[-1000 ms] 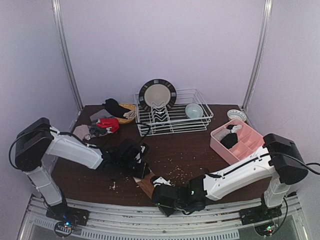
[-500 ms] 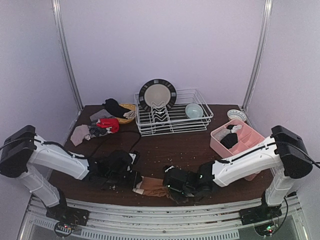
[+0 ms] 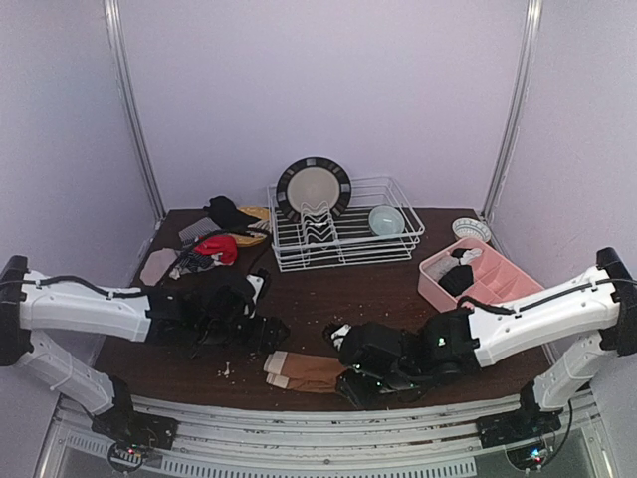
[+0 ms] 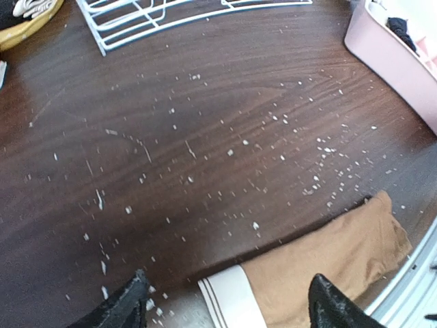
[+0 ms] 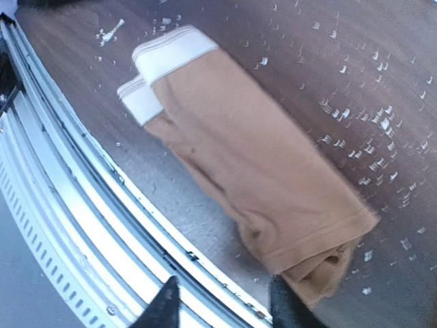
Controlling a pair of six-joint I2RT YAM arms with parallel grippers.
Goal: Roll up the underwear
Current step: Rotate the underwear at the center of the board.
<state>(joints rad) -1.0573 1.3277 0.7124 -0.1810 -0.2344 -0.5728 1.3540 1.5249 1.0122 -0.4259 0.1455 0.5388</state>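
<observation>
A brown underwear (image 3: 304,370) with a white waistband lies flat and folded near the table's front edge. In the left wrist view its waistband end (image 4: 229,301) sits between the wide-apart fingers of my open left gripper (image 4: 229,309), untouched. My left gripper (image 3: 271,337) hovers just left of the garment. The right gripper (image 3: 350,386) is at its other end. In the right wrist view the brown underwear (image 5: 252,164) stretches away, its hem beside one fingertip; the right gripper (image 5: 222,307) is open and holds nothing. More underwear, red (image 3: 217,249), black (image 3: 227,211) and beige (image 3: 159,265), is piled at the back left.
A pink compartment tray (image 3: 488,289) with a black item stands at the right. At the back, a white wire dish rack (image 3: 343,239) holds a plate (image 3: 314,187) and a bowl (image 3: 386,219). A small bowl (image 3: 470,229) sits at the back right. White crumbs litter the dark table (image 3: 328,299).
The left gripper has opened and let go of the brown underwear, which now lies flat. The right gripper opened wider and drew back to the right; the left arm pulled back leftward.
</observation>
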